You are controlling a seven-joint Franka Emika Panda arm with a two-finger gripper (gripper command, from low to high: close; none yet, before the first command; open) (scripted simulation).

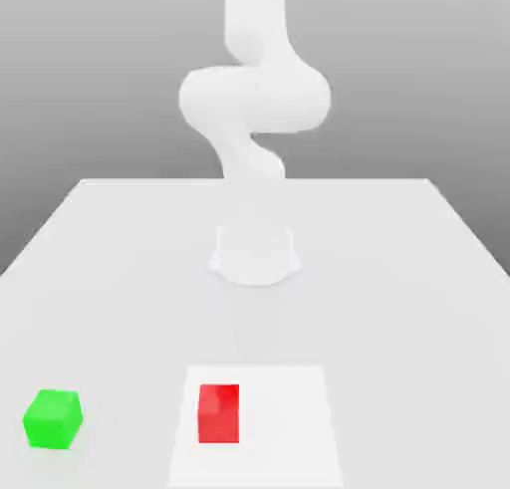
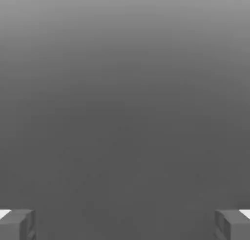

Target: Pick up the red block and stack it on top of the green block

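- You're at the start: the red block (image 1: 219, 413) sits on the white square (image 1: 291, 427) on the table (image 1: 398, 308), well apart from the green block (image 1: 53, 419), towards the exterior view's left.
- Your gripper (image 2: 125, 227) has its fingers spread wide, nothing between them.
- Next, you'd likely bring the arm (image 1: 257, 99) over the red block and lower it.
- You have no containers here.

One red block (image 1: 219, 413), on a white square (image 1: 289, 427) on the pale table (image 1: 398, 308), at six o'clock in the exterior view. One green block (image 1: 53, 419), on bare table, at between seven and eight o'clock, apart from the red. One white robot arm (image 1: 255, 99), upright, at twelve o'clock.
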